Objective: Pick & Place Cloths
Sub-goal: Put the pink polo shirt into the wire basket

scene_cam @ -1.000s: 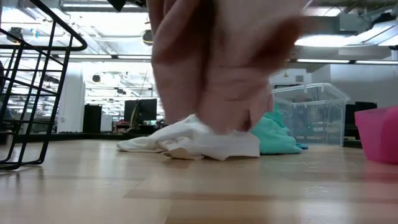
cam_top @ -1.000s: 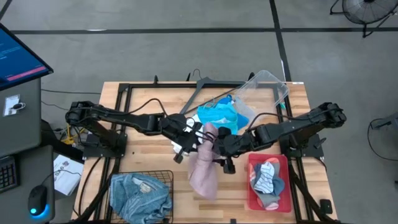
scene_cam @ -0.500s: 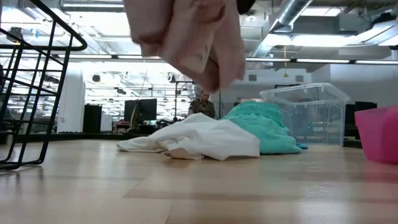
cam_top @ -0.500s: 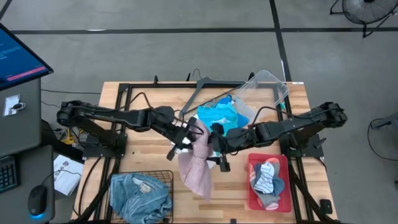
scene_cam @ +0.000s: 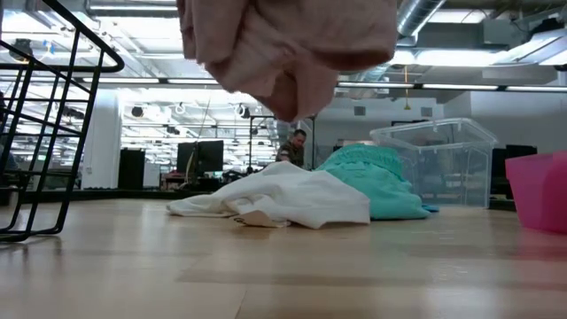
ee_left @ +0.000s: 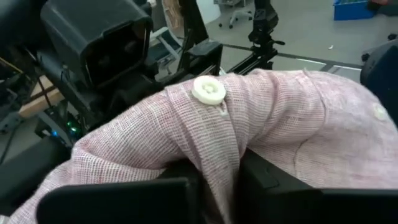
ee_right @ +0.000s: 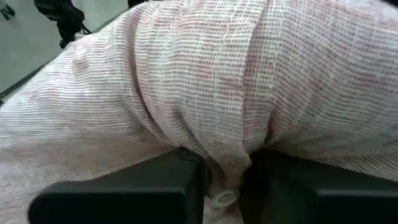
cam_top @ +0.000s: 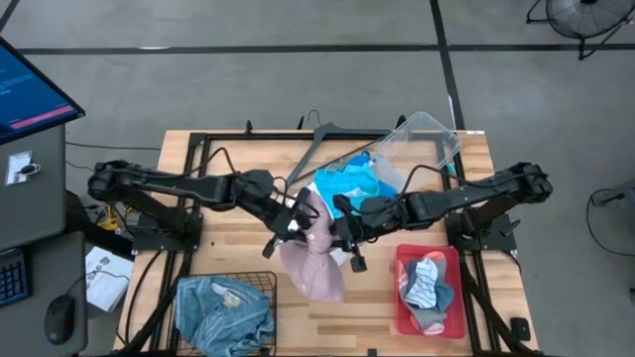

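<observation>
A dusty pink buttoned garment [cam_top: 316, 260] hangs in the air over the table's middle, held by both grippers; it fills the top of the low view [scene_cam: 283, 49]. My left gripper [cam_top: 301, 220] and my right gripper [cam_top: 337, 230] are both shut on its upper part, close together. A white cloth [scene_cam: 275, 199] and a turquoise cloth [scene_cam: 372, 186] lie in a heap on the table behind it. Blue denim [cam_top: 223, 309] lies in the wire basket. Striped and grey-blue socks [cam_top: 427, 283] lie in the pink bin. My left gripper pinches a gathered fold of the pink garment [ee_left: 217, 158] between its two fingers, just below a white button [ee_left: 209, 91]. The cloth is lifted clear and drapes over the fingers. My right gripper pinches a bunched fold of the same garment [ee_right: 227, 165] between its two fingers, beside a small button [ee_right: 222, 199]. The cloth hangs below, clear of the table.
A black wire basket [cam_top: 260, 283] stands at the near left, a pink bin [cam_top: 402, 297] at the near right. A clear plastic tub [cam_top: 422, 139] and a grey hanger [cam_top: 327, 134] lie at the far side. A person shows in the room behind [scene_cam: 297, 142].
Both grippers have gone toward the table's left edge and up with the pink garment. Its lower end has lifted clear of the white cloth, and it now hangs bunched high above the table.
</observation>
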Tool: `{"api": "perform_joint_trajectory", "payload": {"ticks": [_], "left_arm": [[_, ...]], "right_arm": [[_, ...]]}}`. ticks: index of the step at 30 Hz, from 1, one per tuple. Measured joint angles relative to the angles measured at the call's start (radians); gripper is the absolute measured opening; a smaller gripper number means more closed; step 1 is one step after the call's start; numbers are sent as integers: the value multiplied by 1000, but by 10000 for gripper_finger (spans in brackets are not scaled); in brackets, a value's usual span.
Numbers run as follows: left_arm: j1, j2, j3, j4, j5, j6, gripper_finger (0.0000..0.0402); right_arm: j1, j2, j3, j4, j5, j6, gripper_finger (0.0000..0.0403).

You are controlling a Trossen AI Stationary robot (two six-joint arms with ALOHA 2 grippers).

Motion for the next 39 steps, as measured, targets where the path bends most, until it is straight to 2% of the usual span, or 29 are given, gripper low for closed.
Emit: {"api": "perform_joint_trajectory", "payload": {"ticks": [3,7,9,14,17,20,25,31,39], "left_arm": [[4,-25,1,-42,-64,-9,61],[10,-111,9,-192,-282,-7,92],[11,-164,9,-275,-344,-14,110],[10,-286,7,-371,-358,-64,168],[0,-317,6,-394,-360,-78,210],[-22,-309,4,-404,-386,-80,254],[-53,-238,3,-394,-498,-80,309],[-52,-148,4,-300,-518,-86,339],[-41,-112,0,-182,-511,-91,339]], "right_arm": [[8,-2,0,13,29,-9,42],[16,-25,0,-6,169,-15,42],[15,-39,0,-22,223,-18,42],[16,-61,2,0,239,-18,42],[13,-60,1,58,258,-18,42],[3,-52,1,103,303,-17,42],[-11,-48,1,187,308,-17,42],[-19,-47,0,209,326,-26,42],[-16,-54,-18,224,314,-17,42]]}}
